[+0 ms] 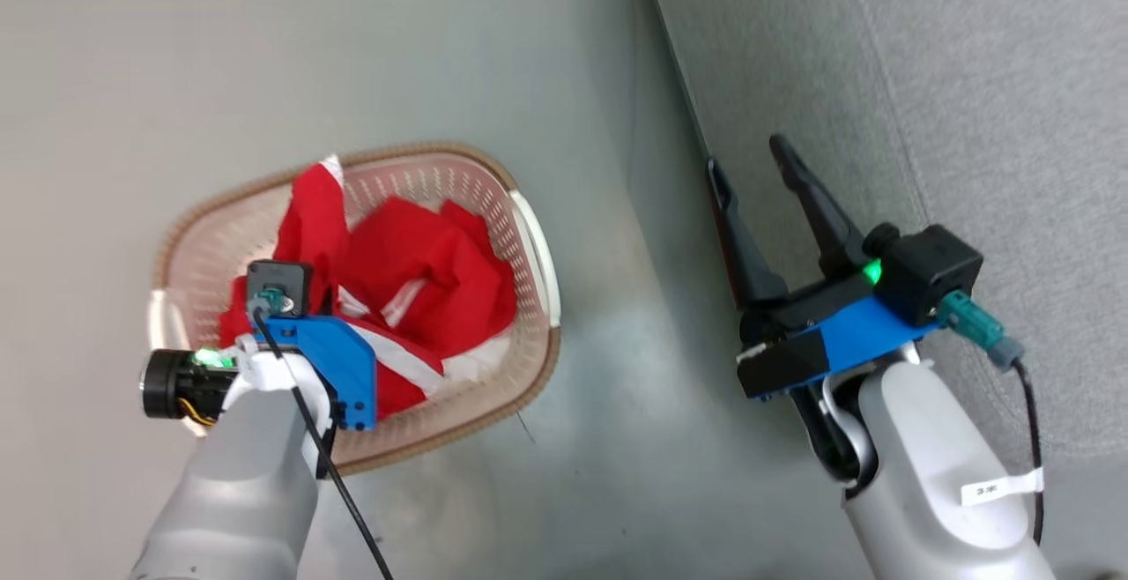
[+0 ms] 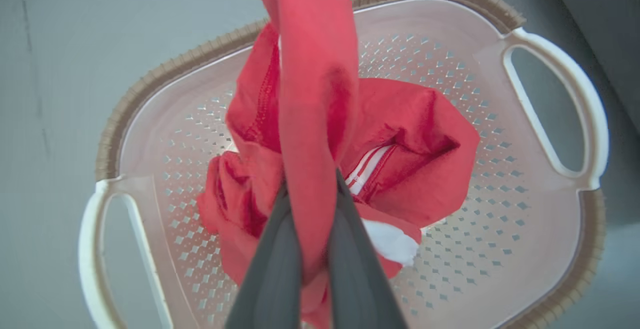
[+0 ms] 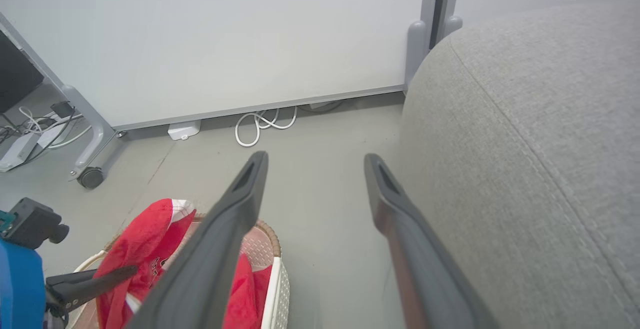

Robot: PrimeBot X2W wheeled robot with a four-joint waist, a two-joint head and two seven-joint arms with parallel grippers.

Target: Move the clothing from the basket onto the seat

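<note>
The cream basket (image 1: 414, 153) with a brown rim stands on the grey floor, left of the grey seat (image 1: 969, 78). My left gripper (image 2: 310, 185) hangs over it, shut on a red garment (image 2: 310, 69) that is pulled up in a long strip; its lower part still trails into the basket (image 2: 165, 71). A second piece of red clothing (image 2: 415, 134) with white stripes lies crumpled on the basket floor. My right gripper (image 1: 747, 157) is open and holds nothing, beside the seat's front edge. In the right wrist view the seat (image 3: 525, 144) lies right of the open right gripper (image 3: 316, 158).
A strip of bare grey floor (image 1: 608, 316) separates basket and seat. Beyond, a white wall panel (image 3: 225, 34) rests on a frame with a caster wheel (image 3: 91, 177), and white cables (image 3: 260, 124) lie at its foot.
</note>
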